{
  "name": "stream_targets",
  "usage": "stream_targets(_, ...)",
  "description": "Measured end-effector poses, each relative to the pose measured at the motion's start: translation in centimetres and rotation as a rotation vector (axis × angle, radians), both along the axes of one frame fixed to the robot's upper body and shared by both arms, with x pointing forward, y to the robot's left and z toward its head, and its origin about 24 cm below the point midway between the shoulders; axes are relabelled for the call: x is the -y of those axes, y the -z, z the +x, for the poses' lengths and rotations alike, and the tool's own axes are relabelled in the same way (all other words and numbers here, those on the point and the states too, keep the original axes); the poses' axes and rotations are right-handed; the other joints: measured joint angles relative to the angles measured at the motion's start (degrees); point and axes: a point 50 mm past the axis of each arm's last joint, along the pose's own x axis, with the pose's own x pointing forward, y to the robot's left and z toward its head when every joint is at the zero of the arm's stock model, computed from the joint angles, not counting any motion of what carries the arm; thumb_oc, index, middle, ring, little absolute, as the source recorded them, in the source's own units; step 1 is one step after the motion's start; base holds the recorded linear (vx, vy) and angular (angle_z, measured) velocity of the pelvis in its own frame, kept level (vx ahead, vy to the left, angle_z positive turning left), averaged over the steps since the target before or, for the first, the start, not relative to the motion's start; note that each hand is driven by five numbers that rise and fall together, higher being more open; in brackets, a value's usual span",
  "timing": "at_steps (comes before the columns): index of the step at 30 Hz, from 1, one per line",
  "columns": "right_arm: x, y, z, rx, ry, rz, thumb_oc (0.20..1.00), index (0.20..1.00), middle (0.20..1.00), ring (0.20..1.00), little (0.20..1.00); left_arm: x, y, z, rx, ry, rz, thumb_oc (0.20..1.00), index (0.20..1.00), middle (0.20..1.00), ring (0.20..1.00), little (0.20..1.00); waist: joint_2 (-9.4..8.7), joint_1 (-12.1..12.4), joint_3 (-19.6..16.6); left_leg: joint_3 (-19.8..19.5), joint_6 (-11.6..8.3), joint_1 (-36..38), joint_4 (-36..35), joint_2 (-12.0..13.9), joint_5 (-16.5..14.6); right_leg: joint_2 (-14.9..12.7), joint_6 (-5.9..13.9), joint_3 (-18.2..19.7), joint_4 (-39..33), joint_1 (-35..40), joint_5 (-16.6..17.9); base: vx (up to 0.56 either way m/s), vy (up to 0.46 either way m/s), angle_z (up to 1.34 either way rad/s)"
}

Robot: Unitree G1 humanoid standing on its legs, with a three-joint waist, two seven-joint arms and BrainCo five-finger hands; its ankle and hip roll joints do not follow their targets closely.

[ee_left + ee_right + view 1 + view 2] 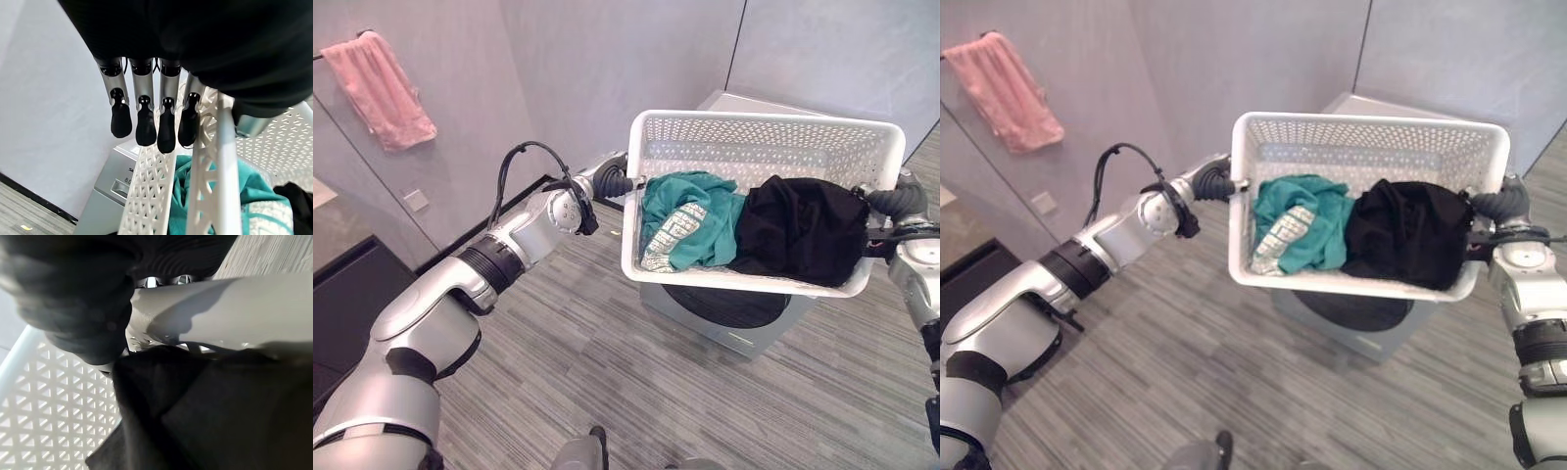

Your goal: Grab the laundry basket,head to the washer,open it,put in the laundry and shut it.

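The white perforated laundry basket (pixel 744 281) hangs in the air between both hands, in front of the grey washer (pixel 759 343). Inside it lie a teal garment (pixel 690 220) on the left and a black garment (pixel 803 230) on the right. My left hand (pixel 612 181) is at the basket's left end; in its wrist view the fingers (pixel 166 132) hang beside the wall, with the rim (pixel 226 186) running between them and the thumb. My right hand (pixel 896 201) holds the right end; its fingers go behind the rim (pixel 234 308). The washer's dark round door (pixel 729 305) looks closed.
A pink towel (pixel 382 88) hangs on the grey wall at the left. Grey wall panels stand close behind the washer. A dark low unit (pixel 342 304) sits at the left edge. Striped grey floor (pixel 587 372) spreads in front of the washer.
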Motion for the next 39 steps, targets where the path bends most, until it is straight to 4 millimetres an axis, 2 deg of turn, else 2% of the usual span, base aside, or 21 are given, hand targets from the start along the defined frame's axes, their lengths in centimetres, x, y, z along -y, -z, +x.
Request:
stream_targets(2, -0.7, 0.3, 0.1, 0.007, -0.023, 0.013, 0.200, 0.200, 0.200, 0.200, 0.200, -0.8, -0.5, 0.1, 0.015, -0.017, 0.007, 0.200, 0.200, 0.200, 0.200, 0.200, -0.50, 0.13, 0.05, 0.01, 2.06, -0.59, -5.96, 0.15, -1.74, 0.08, -0.25, -0.42, -0.13, -0.53, -0.64, 0.25, 0.118, 0.15)
stream_targets(5, -1.6, 0.8, 0.3, 0.009, -0.051, 0.032, 0.200, 0.200, 0.200, 0.200, 0.200, -1.6, -0.8, 0.2, 0.026, -0.037, 0.008, 0.200, 0.200, 0.200, 0.200, 0.200, 0.00, 0.88, -0.19, -5.17, 1.49, 0.73, -21.27, -0.18, -1.36, 0.59, -1.32, 0.97, -0.50, -2.21, 0.04, 0.22, 0.129, -0.10)
stream_targets(8, -2.6, 2.1, 0.5, -0.014, -0.074, 0.063, 0.200, 0.200, 0.200, 0.200, 0.200, -2.8, -0.9, 0.3, 0.027, -0.066, 0.031, 0.200, 0.200, 0.200, 0.200, 0.200, 0.62, 2.10, -0.41, -9.78, 1.58, 1.83, -21.72, -1.92, -1.40, 1.11, 0.43, 3.88, -1.20, -2.02, 0.24, 0.33, 0.252, -0.44)
stream_targets(10, -3.4, 2.7, 0.7, -0.040, -0.108, 0.056, 0.200, 0.200, 0.200, 0.200, 0.200, -3.6, -0.9, 0.5, 0.027, -0.097, 0.039, 0.200, 0.200, 0.200, 0.200, 0.200, 2.07, 2.81, -0.62, -6.06, 2.25, 6.75, -22.41, -3.33, -1.44, 0.50, 1.37, 6.59, -2.18, 0.95, 0.00, 0.47, 0.417, -0.79)
stream_targets(11, -3.7, 2.9, 0.9, -0.051, -0.116, 0.050, 0.200, 0.200, 0.200, 0.200, 0.200, -3.9, -0.9, 0.6, 0.024, -0.107, 0.046, 0.200, 0.200, 0.200, 0.200, 0.200, 2.52, 3.48, -0.89, -5.65, 3.24, 10.12, -23.72, -4.36, -1.95, -0.08, 2.11, 7.80, -1.51, 1.52, -0.63, 0.33, 0.307, -0.93)
stream_targets(12, -4.0, 2.8, 1.0, -0.060, -0.127, 0.028, 0.200, 0.200, 0.200, 0.200, 0.200, -4.3, -0.7, 0.7, 0.020, -0.124, 0.055, 0.200, 0.200, 0.200, 0.200, 0.200, 3.38, 4.51, -1.26, -5.19, 5.79, 13.76, -25.36, -4.60, -3.75, -0.46, 3.68, 9.04, 1.98, 1.01, -2.12, 0.18, 0.177, -1.07)
stream_targets(13, -4.6, 3.0, 1.2, -0.067, -0.144, 0.024, 0.200, 0.200, 0.200, 0.200, 0.200, -4.9, -0.8, 0.8, 0.022, -0.145, 0.061, 0.200, 0.200, 0.200, 0.200, 0.200, 3.62, 5.06, -1.37, -3.10, 5.50, 15.66, -26.25, -4.84, -1.71, -1.97, 5.04, 8.10, 9.79, -1.50, -4.24, 0.16, 0.148, -0.95)
stream_targets(15, -5.0, 3.5, 1.3, -0.087, -0.158, 0.012, 0.200, 0.200, 0.200, 0.200, 0.200, -5.1, -1.0, 0.8, 0.034, -0.154, 0.059, 0.200, 0.200, 0.200, 0.200, 0.200, 3.11, 4.95, -1.63, -1.21, 6.91, 17.00, -22.75, -7.99, -4.33, -6.34, 5.84, 4.67, 18.06, -3.15, -4.84, 0.21, 0.203, -0.47)
stream_targets(17, -5.6, 3.6, 1.6, -0.082, -0.169, 0.018, 0.200, 0.200, 0.200, 0.200, 0.200, -5.7, -1.4, 0.8, 0.045, -0.169, 0.066, 0.200, 0.200, 0.200, 0.200, 0.200, 3.19, 6.33, -1.67, 1.56, 8.57, 18.70, -22.23, -9.34, -6.10, -10.29, 6.00, 1.66, 26.15, -6.53, -3.77, 0.13, 0.109, -0.53)
stream_targets(18, -5.7, 3.6, 1.6, -0.084, -0.172, 0.018, 0.200, 0.200, 0.200, 0.200, 0.200, -5.6, -1.8, 0.8, 0.056, -0.165, 0.064, 0.200, 0.200, 0.200, 0.200, 0.200, 3.75, 6.72, -1.98, 1.79, 9.31, 19.80, -22.39, -9.70, -6.84, -16.48, 5.81, -6.60, 27.79, -7.33, -5.67, 0.05, 0.011, -0.37)
stream_targets(20, -5.6, 3.3, 1.7, -0.082, -0.173, -0.003, 0.200, 0.200, 0.200, 0.200, 0.200, -5.3, -2.7, 0.9, 0.080, -0.158, 0.065, 0.200, 0.200, 0.200, 0.200, 0.200, 3.89, 6.79, -1.95, 1.66, 9.24, 19.39, -22.26, -9.42, -6.89, -20.20, 7.78, -10.15, 20.90, -7.09, -4.92, 0.05, -0.048, -0.02)
stream_targets(21, -5.5, 3.2, 1.8, -0.080, -0.170, -0.003, 0.200, 0.200, 0.200, 0.200, 0.200, -5.2, -3.0, 0.9, 0.087, -0.157, 0.066, 0.200, 0.200, 0.200, 0.200, 0.200, 4.02, 6.64, -1.87, 1.72, 8.79, 19.27, -22.22, -8.79, -7.17, -21.14, 8.95, -10.09, 16.63, -6.97, -3.84, 0.04, -0.057, 0.02)
stream_targets(23, -5.3, 2.9, 2.2, -0.086, -0.166, 0.001, 0.200, 0.200, 0.200, 0.200, 0.200, -5.0, -3.2, 0.9, 0.092, -0.150, 0.076, 0.200, 0.200, 0.200, 0.200, 0.200, 4.33, 6.77, -1.79, 2.67, 8.23, 19.38, -22.12, -8.41, -7.51, -22.99, 11.29, -11.12, 7.67, -6.12, 1.25, 0.04, -0.050, -0.04)
stream_targets(24, -5.1, 2.9, 2.2, -0.087, -0.158, 0.002, 0.200, 0.200, 0.200, 0.200, 0.200, -5.0, -3.1, 0.9, 0.092, -0.151, 0.075, 0.200, 0.200, 0.200, 0.200, 0.200, 4.33, 6.71, -1.79, 2.75, 8.15, 19.46, -22.07, -8.14, -7.59, -23.49, 11.67, -10.31, 4.80, -6.10, 3.92, 0.07, -0.086, 0.01)
stream_targets(28, -4.8, 2.6, 2.4, -0.084, -0.146, 0.008, 0.200, 0.200, 0.200, 0.200, 0.200, -4.9, -3.1, 0.9, 0.091, -0.146, 0.077, 0.200, 0.200, 0.200, 0.200, 0.200, 4.25, 6.81, -1.83, 2.96, 7.36, 20.32, -22.38, -8.17, -8.30, -22.18, 13.18, -7.81, -3.46, -4.10, 9.66, 0.09, -0.149, -0.02)
stream_targets(30, -4.8, 2.9, 2.4, -0.094, -0.142, 0.011, 0.200, 0.200, 0.200, 0.200, 0.200, -4.6, -3.3, 0.7, 0.099, -0.129, 0.071, 0.200, 0.200, 0.200, 0.200, 0.200, 3.31, 7.70, -2.17, 3.24, 6.40, 21.67, -23.27, -8.23, -8.95, -19.51, 13.30, -8.04, -9.84, 1.06, 12.03, 0.09, -0.182, -0.12)
stream_targets(31, -5.0, 3.1, 2.5, -0.100, -0.146, 0.016, 0.200, 0.200, 0.200, 0.200, 0.200, -4.5, -3.5, 0.6, 0.107, -0.120, 0.070, 0.200, 0.200, 0.200, 0.200, 0.200, 1.88, 8.59, -2.96, 3.54, 5.90, 21.55, -23.41, -8.40, -9.06, -17.64, 12.33, -8.26, -12.63, 3.53, 14.27, 0.04, -0.174, -0.23)
stream_targets(32, -5.0, 3.1, 2.5, -0.098, -0.147, 0.016, 0.200, 0.200, 0.200, 0.200, 0.200, -4.5, -3.5, 0.6, 0.108, -0.118, 0.064, 0.200, 0.200, 0.200, 0.200, 0.200, 2.86, 9.01, -3.62, 3.09, 4.97, 20.67, -22.51, -6.77, -9.30, -15.66, 12.53, -8.53, -15.50, 4.27, 15.41, 0.02, -0.169, -0.17)
stream_targets(34, -4.6, 3.2, 2.3, -0.108, -0.136, 0.009, 0.200, 0.200, 0.200, 0.200, 0.200, -4.2, -3.6, 0.6, 0.113, -0.111, 0.048, 0.200, 0.200, 0.200, 0.200, 0.200, 3.56, 8.17, -4.07, 2.07, 3.60, 20.22, -22.89, -4.40, -8.63, -12.83, 11.12, -9.44, -15.58, 4.19, 14.97, 0.02, -0.165, 0.11)
stream_targets(36, -3.5, 3.0, 1.8, -0.111, -0.104, -0.007, 0.200, 0.200, 0.200, 0.200, 0.200, -3.0, -3.5, 0.6, 0.111, -0.081, 0.021, 0.200, 0.200, 0.200, 0.200, 0.200, 3.69, 6.38, -4.16, 0.47, 2.12, 19.29, -23.68, -2.40, -7.61, -10.87, 9.56, -10.64, -15.58, 3.66, 14.59, 0.00, -0.137, 0.25)
stream_targets(39, -2.6, 3.4, 1.1, -0.114, -0.078, 0.005, 0.200, 0.200, 0.200, 0.200, 0.200, -2.1, -3.1, 0.5, 0.100, -0.057, 0.004, 0.200, 0.200, 0.200, 0.200, 0.200, 3.68, 5.23, -4.21, -0.22, 1.20, 19.22, -24.97, -1.30, -6.91, -9.61, 8.65, -11.25, -15.95, 3.68, 14.45, 0.00, -0.089, 0.09)
